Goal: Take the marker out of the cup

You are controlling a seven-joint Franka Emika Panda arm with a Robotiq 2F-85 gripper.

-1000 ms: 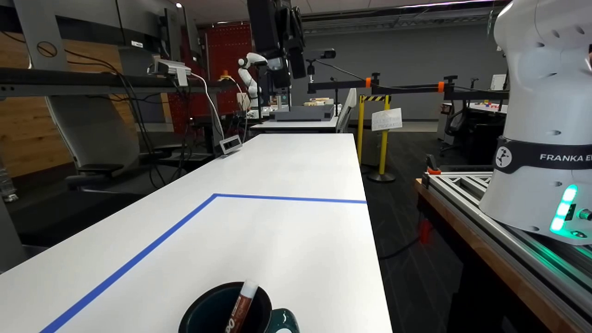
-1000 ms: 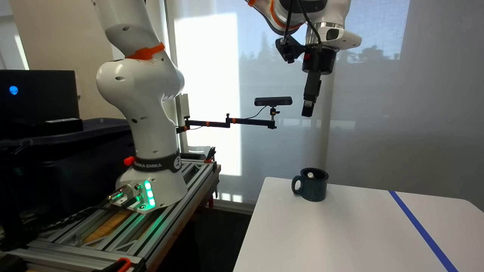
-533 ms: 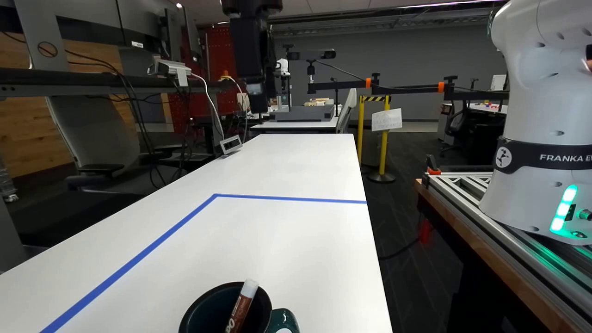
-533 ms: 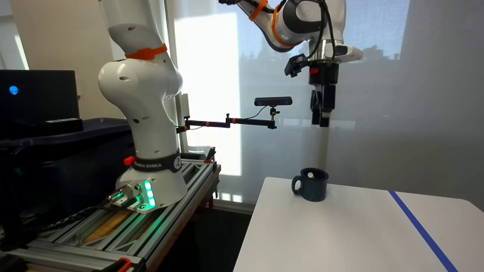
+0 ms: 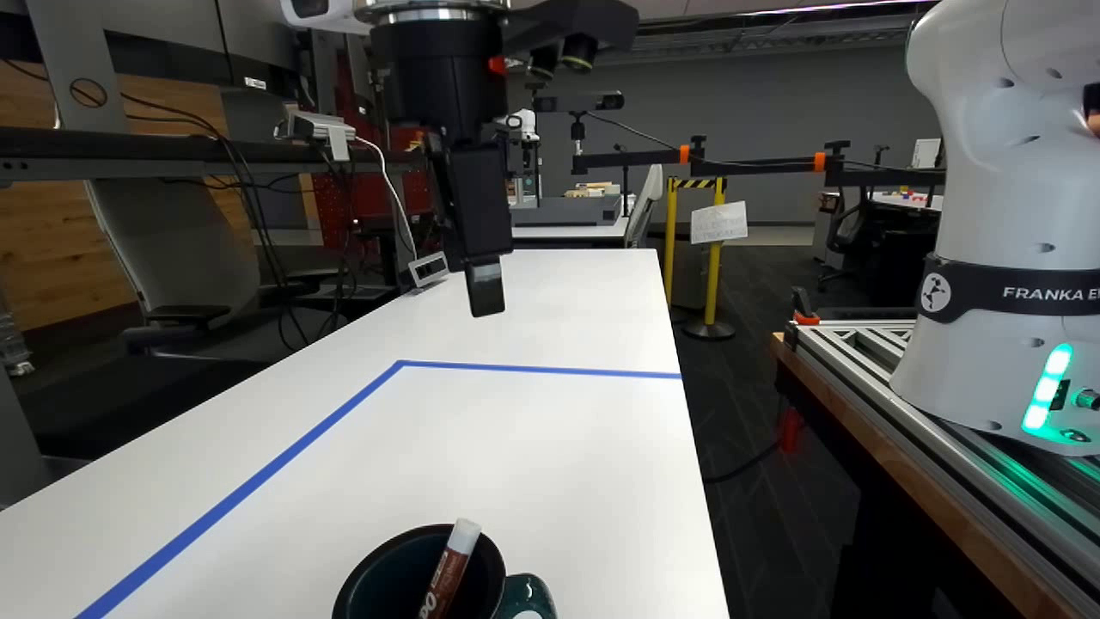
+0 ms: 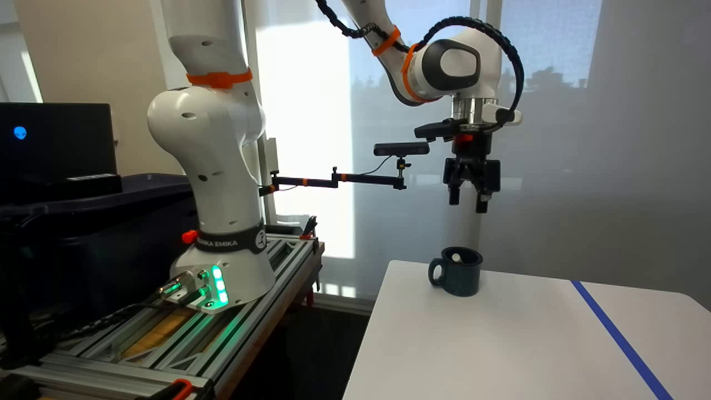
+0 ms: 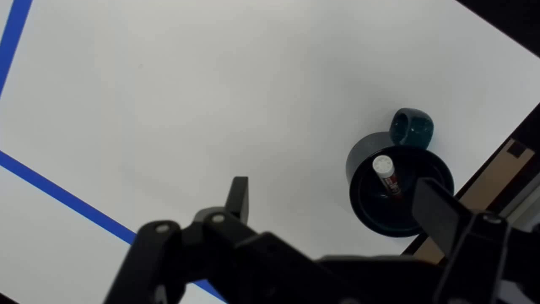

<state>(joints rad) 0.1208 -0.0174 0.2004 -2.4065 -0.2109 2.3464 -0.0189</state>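
Wrist view: jaws well parted; marker (image 7: 390, 180) leans inside the cup (image 7: 373, 209), white end up, below the jaws and offset toward one jaw. Cup stands near the surface's (image 6: 500, 344) far-left corner in an exterior view, jaws above, apart.

Cup (image 6: 462, 281): one unit, with one handle (image 7: 418, 131); marker (image 5: 449, 567): one unit; gripper (image 6: 468, 201): one unit, comprising two fingers (image 6: 482, 204); blue tape strips (image 5: 550, 370): two in an exterior view, two in the wrist view; orange bands (image 6: 219, 79) on the robot arm (image 6: 194, 130): three in an exterior view; boom camera (image 6: 401, 149): one per exterior view; laptop (image 6: 61, 144): one in an exterior view; yellow posts (image 5: 713, 271): two in an exterior view; paper sign (image 5: 719, 222): one unit.
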